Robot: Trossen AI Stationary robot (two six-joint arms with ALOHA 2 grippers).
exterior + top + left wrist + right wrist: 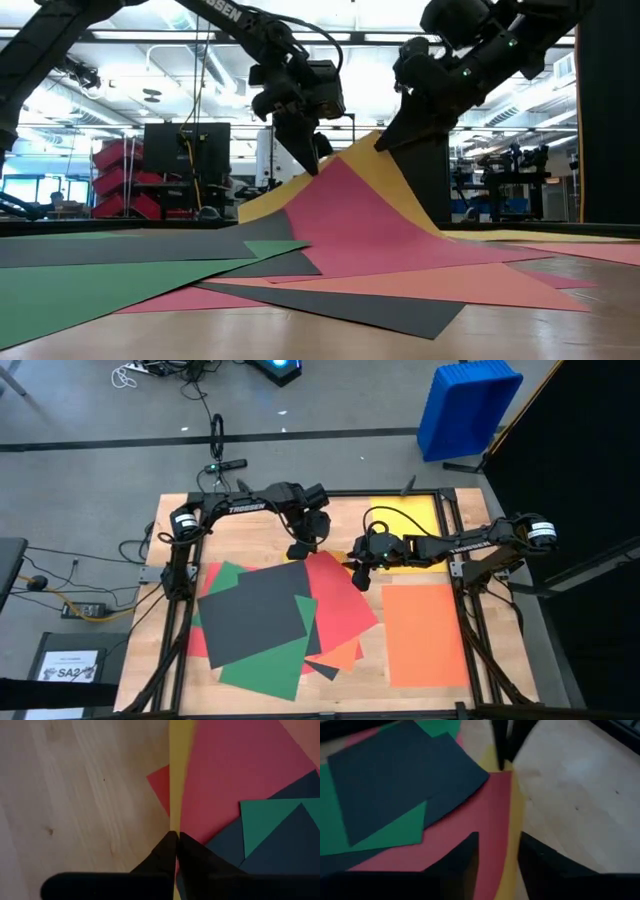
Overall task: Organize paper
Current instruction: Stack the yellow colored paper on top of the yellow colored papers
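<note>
Coloured paper lies in a loose pile on the wooden table [180,680]: a dark grey sheet [255,610] on top, with green [265,665], red [345,600] and orange beneath. My left gripper [175,840] is shut on a raised edge of the red sheet [350,215] and a yellow sheet [405,195]. My right gripper [499,852] is open just beside it. Its fingers stand on either side of the same red and yellow edge, and I cannot tell whether they touch it. My left gripper pinches the red sheet's far edge and the yellow sheet's edge [176,820] together between its two fingers, two layers. The fingers slant down from the far left. That edge is lifted into a peak [330,165], while both sheets slope down onto the table.
A single orange sheet [425,632] lies flat at the near right. Another yellow sheet [405,515] lies at the far right, under my right arm. Bare wood shows at the far middle. A blue bin [465,410] stands on the floor beyond the table.
</note>
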